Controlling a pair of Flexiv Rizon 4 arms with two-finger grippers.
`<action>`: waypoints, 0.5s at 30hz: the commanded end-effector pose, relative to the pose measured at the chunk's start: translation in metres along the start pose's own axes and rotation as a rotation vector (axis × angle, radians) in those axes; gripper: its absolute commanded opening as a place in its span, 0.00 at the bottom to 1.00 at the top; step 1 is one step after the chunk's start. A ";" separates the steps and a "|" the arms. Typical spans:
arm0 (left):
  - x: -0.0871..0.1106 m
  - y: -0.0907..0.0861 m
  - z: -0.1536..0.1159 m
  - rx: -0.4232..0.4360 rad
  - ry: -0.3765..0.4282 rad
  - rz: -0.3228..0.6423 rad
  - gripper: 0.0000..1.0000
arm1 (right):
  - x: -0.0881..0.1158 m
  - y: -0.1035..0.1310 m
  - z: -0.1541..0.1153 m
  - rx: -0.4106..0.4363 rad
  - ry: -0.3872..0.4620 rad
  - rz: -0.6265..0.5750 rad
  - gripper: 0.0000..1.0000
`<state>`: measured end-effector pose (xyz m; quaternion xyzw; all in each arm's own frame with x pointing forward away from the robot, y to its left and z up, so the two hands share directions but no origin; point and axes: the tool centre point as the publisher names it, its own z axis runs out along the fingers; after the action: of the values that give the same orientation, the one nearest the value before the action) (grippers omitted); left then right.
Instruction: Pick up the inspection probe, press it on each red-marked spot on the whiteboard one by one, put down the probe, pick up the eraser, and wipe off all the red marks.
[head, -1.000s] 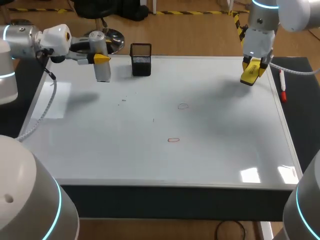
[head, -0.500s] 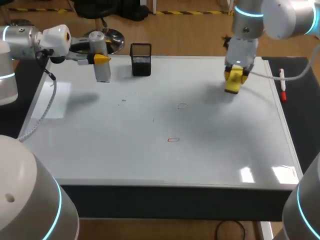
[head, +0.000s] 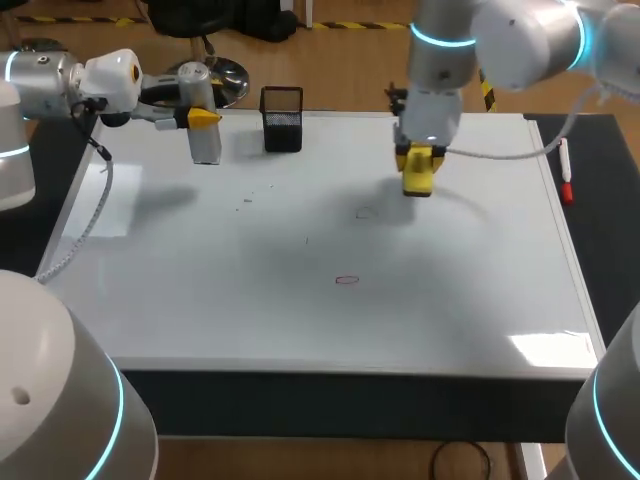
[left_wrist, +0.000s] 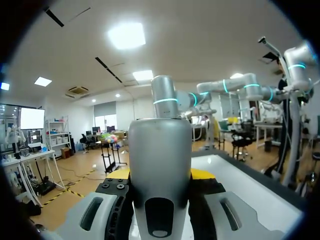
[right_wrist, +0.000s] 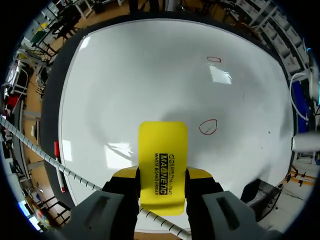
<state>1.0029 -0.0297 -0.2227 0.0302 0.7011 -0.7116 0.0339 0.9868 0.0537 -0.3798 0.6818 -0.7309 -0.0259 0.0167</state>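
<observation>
Right fingers pinch the eraser; left fingers pinch the probe. Wiping step, by judgement: next, lower eraser onto the red mark just ahead.

You are working at a robotics lab test bench. Evidence: the left arm and the right arm are jointed machine arms with glowing cyan rings and loose cabling. The tabletop is a whiteboard, with red marks just ahead of the right claw, which clamps a yellow eraser. A black mesh holder stands near the left claw, which grips a grey probe. A red marker lies well apart from the right claw, off the board.
</observation>
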 end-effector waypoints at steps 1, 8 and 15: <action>0.002 -0.002 0.001 -0.002 -0.006 0.002 0.00 | -0.022 0.009 0.003 0.010 0.028 -0.027 0.00; 0.002 -0.002 0.001 -0.002 -0.006 0.002 0.00 | -0.049 0.015 0.010 0.015 0.031 -0.075 0.00; 0.002 -0.002 0.001 -0.002 -0.006 0.002 0.00 | -0.074 0.019 0.020 0.005 0.006 -0.100 0.00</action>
<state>1.0028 -0.0297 -0.2226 0.0301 0.7012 -0.7115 0.0339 0.9674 0.1210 -0.3913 0.7179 -0.6956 -0.0239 0.0110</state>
